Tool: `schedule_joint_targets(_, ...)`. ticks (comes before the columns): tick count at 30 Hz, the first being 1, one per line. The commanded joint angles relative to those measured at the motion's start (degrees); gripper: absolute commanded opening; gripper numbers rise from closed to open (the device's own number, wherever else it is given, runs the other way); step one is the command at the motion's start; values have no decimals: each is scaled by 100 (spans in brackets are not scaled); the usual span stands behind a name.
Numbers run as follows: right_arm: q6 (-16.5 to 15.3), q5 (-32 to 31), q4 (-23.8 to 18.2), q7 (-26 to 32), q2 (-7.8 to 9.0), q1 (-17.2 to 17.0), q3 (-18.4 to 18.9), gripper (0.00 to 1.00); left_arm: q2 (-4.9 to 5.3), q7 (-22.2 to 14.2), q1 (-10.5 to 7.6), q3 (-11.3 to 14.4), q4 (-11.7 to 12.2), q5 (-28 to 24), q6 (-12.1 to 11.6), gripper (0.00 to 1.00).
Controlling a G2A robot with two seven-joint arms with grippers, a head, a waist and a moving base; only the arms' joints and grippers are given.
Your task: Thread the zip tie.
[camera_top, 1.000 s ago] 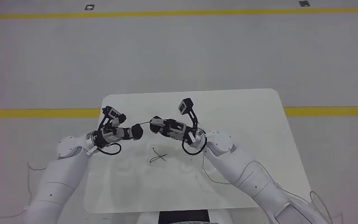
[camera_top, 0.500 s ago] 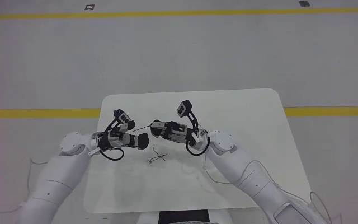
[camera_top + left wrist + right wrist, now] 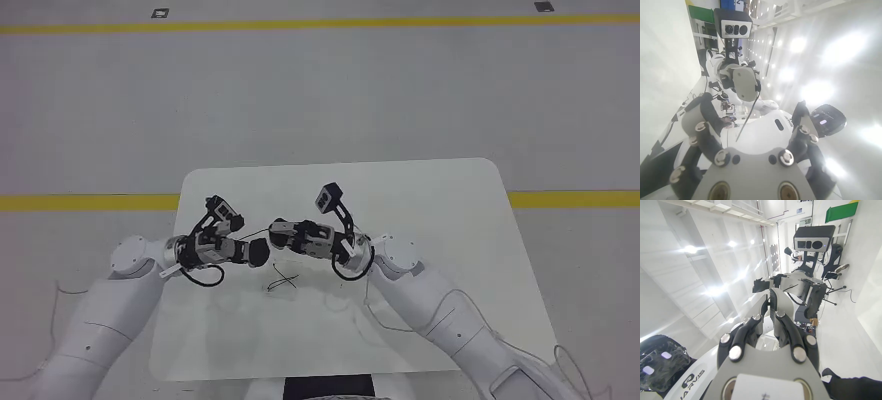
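Over the middle of the white table (image 3: 450, 200) the zip tie (image 3: 747, 117) is held off the surface, pinched in the closed jaws of the right gripper (image 3: 276, 236). Its free end points into the gap of the left gripper (image 3: 752, 103), whose jaws stand wide open, gripping nothing. Since a second ago the left wrist has rolled and dropped a little toward the robot, and the right gripper has eased after it; the last half second shows hardly any shift. That looks like lining up: the end isn't caught, nothing threaded yet. Two spare ties (image 3: 283, 281) lie crossed on the table, nearer the robot.
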Motion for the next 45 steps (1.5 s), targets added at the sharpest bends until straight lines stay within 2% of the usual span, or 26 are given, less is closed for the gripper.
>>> schedule_joint_targets(1,33,-45,9,41,-8,16,-9,0,-6,11,-6,15,4,11,-1,88)
schedule_joint_targets(3,67,-78,17,97,-16,28,-18,0,-12,14,-13,31,12,26,0,78)
schedule_joint_targets(4,77,-97,24,111,-18,34,-16,0,-15,16,-15,36,17,28,2,65)
schedule_joint_targets(6,88,-113,38,116,-23,29,-2,0,-20,18,-23,44,28,34,-1,47)
schedule_joint_targets(11,165,-302,43,113,-17,37,32,0,-27,13,-33,50,43,53,-14,25)
schedule_joint_targets(13,195,-370,29,112,-14,30,48,0,-30,15,-35,54,47,71,-20,21)
schedule_joint_targets(21,240,-534,2,80,-16,-1,87,0,-33,26,-43,34,90,107,-37,12)
schedule_joint_targets(27,265,-644,5,48,-26,-10,95,0,-35,34,-34,18,90,121,-34,10)
schedule_joint_targets(34,287,-677,-4,36,-40,-29,115,0,-38,33,-27,8,89,130,-30,0)
schedule_joint_targets(38,275,-687,-2,53,-49,-34,120,0,-39,44,-24,2,90,150,-28,0)
schedule_joint_targets(45,244,-709,8,75,-65,-38,136,0,-42,65,-19,-5,81,177,-24,11)
